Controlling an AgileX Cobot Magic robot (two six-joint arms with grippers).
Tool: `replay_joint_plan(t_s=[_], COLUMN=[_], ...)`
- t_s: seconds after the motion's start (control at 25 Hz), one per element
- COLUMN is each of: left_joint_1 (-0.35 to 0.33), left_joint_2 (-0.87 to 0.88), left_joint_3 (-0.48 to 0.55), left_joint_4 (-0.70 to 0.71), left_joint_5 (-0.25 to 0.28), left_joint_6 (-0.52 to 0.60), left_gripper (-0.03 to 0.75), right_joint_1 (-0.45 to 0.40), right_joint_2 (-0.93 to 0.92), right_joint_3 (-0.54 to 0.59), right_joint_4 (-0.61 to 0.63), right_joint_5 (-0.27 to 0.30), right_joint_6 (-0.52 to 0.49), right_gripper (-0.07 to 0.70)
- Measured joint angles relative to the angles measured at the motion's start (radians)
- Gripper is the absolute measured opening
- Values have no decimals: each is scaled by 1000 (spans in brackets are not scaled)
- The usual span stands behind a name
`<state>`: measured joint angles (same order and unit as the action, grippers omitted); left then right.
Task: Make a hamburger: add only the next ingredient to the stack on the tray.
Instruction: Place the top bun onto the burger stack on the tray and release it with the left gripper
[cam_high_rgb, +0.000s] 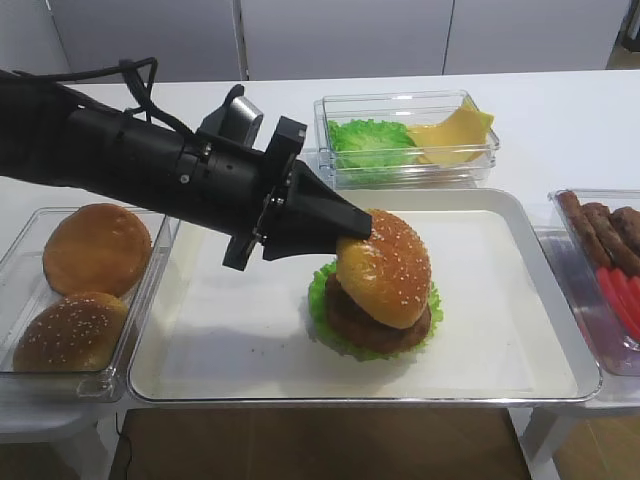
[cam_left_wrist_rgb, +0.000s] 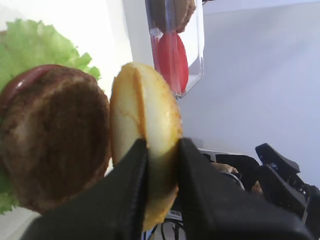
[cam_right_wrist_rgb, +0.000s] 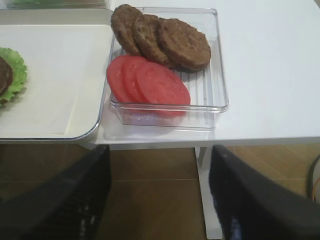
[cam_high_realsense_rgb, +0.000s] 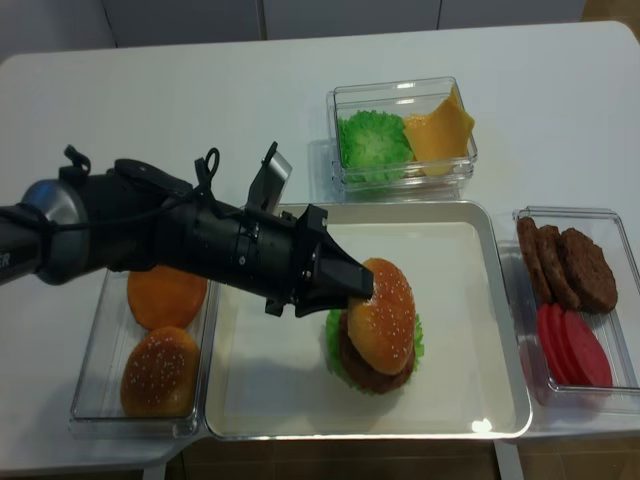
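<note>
The sesame-seeded bun top (cam_high_rgb: 385, 270) (cam_high_realsense_rgb: 383, 318) hangs tilted on edge over the stack, with my left gripper (cam_high_rgb: 355, 228) (cam_left_wrist_rgb: 161, 150) shut on its rim. In the left wrist view its pale underside (cam_left_wrist_rgb: 145, 115) faces the brown patty (cam_left_wrist_rgb: 55, 135), close beside it. The patty (cam_high_rgb: 375, 322) lies on green lettuce (cam_high_rgb: 322, 300) in the middle of the cream tray (cam_high_rgb: 230, 330). My right gripper (cam_right_wrist_rgb: 160, 195) is open and empty, off the table's front edge above the floor.
A clear box (cam_high_rgb: 20, 300) left of the tray holds a smooth bun (cam_high_rgb: 97, 247) and a seeded bun (cam_high_rgb: 70, 330). Behind the tray, another box (cam_high_rgb: 405, 105) holds lettuce and cheese. A box (cam_right_wrist_rgb: 215, 60) at the right holds patties and tomato slices (cam_right_wrist_rgb: 150, 80).
</note>
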<state>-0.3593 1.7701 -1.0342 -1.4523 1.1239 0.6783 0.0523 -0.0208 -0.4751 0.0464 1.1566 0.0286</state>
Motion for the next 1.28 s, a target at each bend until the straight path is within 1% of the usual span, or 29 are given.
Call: replay_joint_plan(t_s=[0.8,1.28], left_joint_1=[0,0], left_joint_2=[0,0], left_joint_3=[0,0], left_joint_4=[-30,-11], left_joint_5=[2,4], left_joint_6=[28,28], left_gripper=[129,129], right_joint_1=[0,0], right_joint_2=[0,0], right_joint_3=[0,0], right_joint_4=[0,0], right_joint_5=[0,0], right_joint_6=[0,0], right_gripper=[468,467])
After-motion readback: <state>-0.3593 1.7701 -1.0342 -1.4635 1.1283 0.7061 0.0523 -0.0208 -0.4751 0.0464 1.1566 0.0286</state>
